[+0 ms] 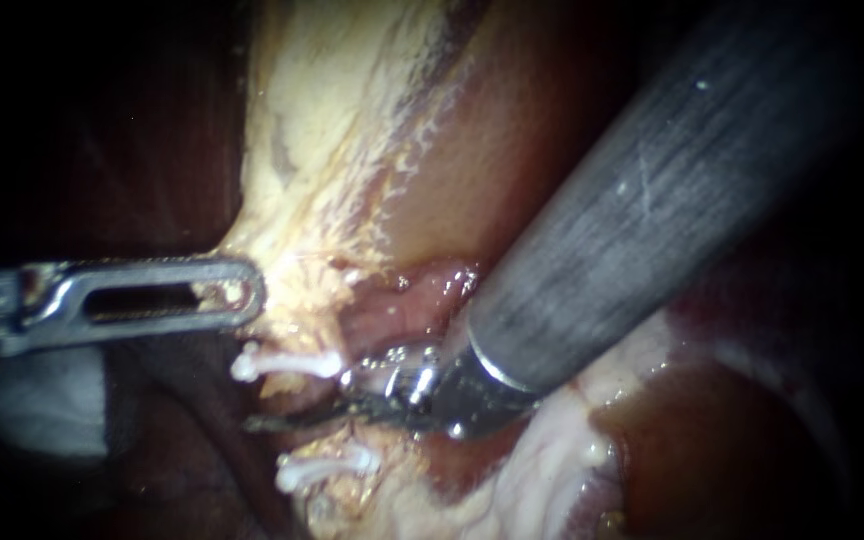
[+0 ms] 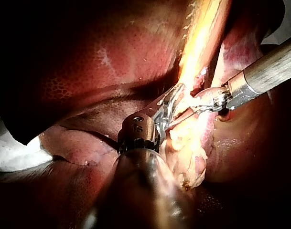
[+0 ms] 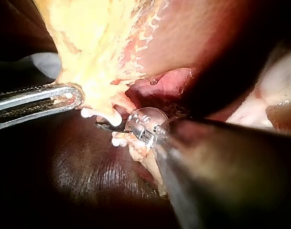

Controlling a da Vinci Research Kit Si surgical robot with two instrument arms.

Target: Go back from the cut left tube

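Observation:
My left instrument (image 1: 237,295) comes in level from the left, and its slotted jaws are shut on the edge of the pale yellow tissue (image 1: 332,150). Below it run two white clips, an upper clip (image 1: 287,362) and a lower clip (image 1: 324,466), each on a stump of the left tube. My right instrument (image 1: 282,422) reaches down from the upper right. Its thin dark blades lie together in the gap between the two clips. In the right wrist view the blade tip (image 3: 104,125) sits just under the upper clip (image 3: 100,114). The left wrist view shows the left instrument (image 2: 176,98) pinching the yellow tissue.
The thick grey shaft (image 1: 652,200) of my right instrument covers much of the right side. Pink raw tissue (image 1: 422,290) lies just above its tip. Dark red liver (image 1: 732,450) lies at the lower right, and whitish tissue (image 1: 542,470) under the shaft.

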